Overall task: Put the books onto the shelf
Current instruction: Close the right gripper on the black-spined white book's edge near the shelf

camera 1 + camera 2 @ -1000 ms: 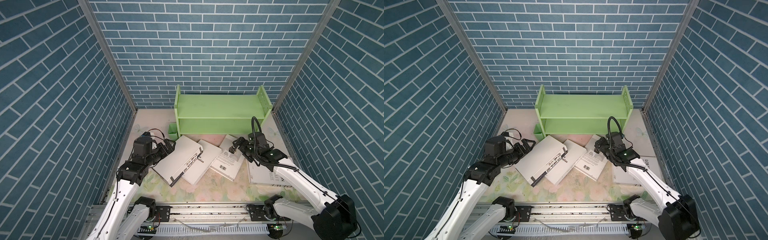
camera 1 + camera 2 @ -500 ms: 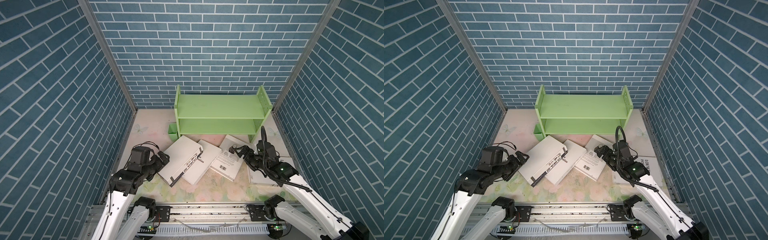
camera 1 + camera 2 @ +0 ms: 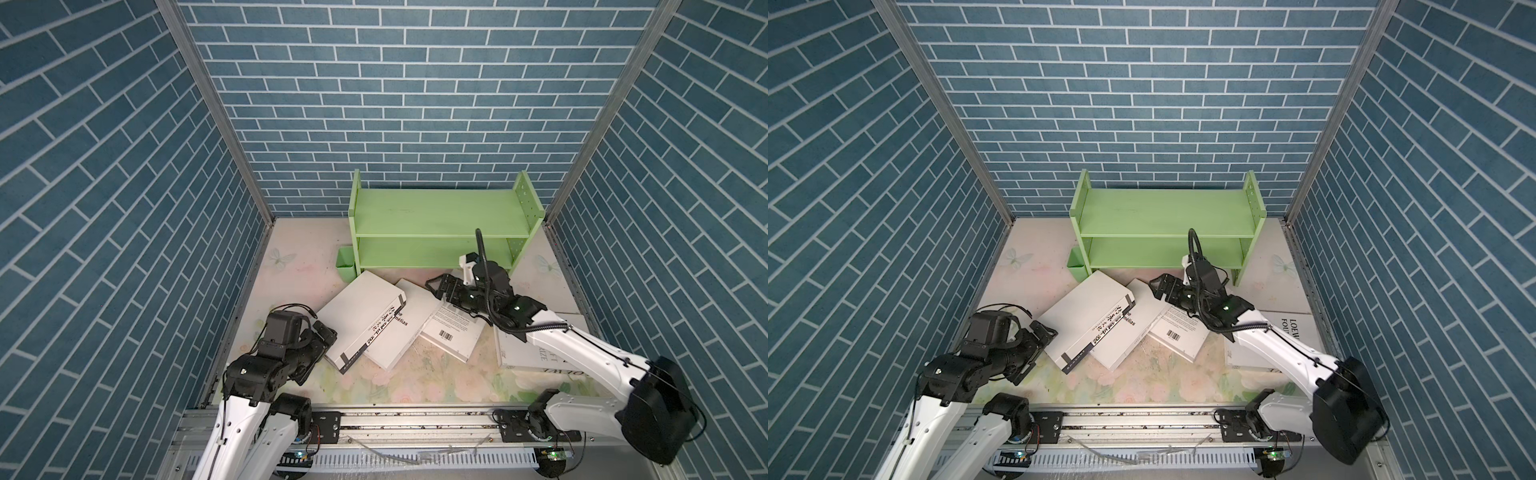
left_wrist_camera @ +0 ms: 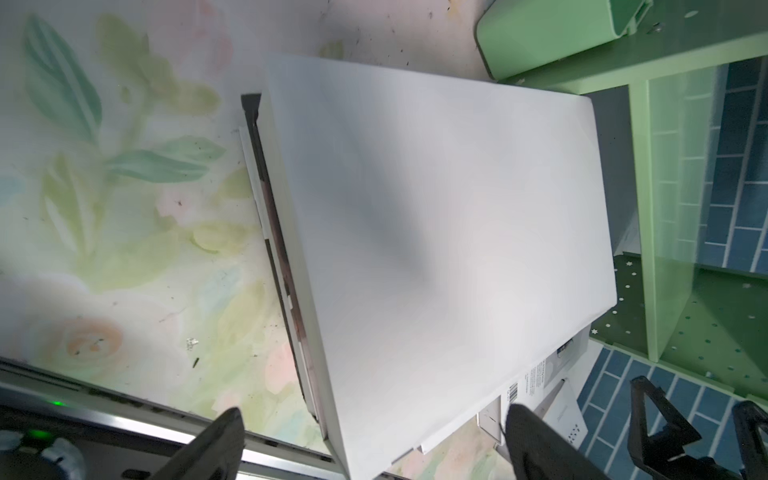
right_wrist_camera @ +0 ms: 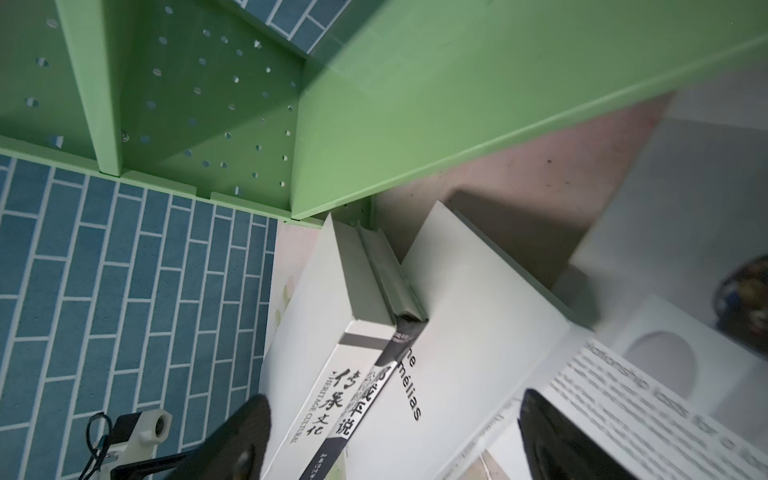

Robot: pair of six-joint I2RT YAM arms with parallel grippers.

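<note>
Left wrist view has the left end effector with its dark fingers spread wide. The near corner of a thick white book lies between them. Whether either finger touches the cover cannot be told, and nothing is lifted. That book has a plain white cover, dark strips at both ends of its spine and black Chinese lettering along it. It lies askew on the floral worktop, its right side overlapping a second white book that is thinner and carries black lettering. The right end effector hovers with its fingers equally far apart, gripping nothing. It is above the far corners of the second white book and of the barcode book, a white volume with small print that touches the second one. A fourth book, white with large serif letters, lies flat beneath the right arm. All four books lie on the worktop just in front of the green shelf, which stands against the brick back wall with a small green bin at its left foot.
</note>
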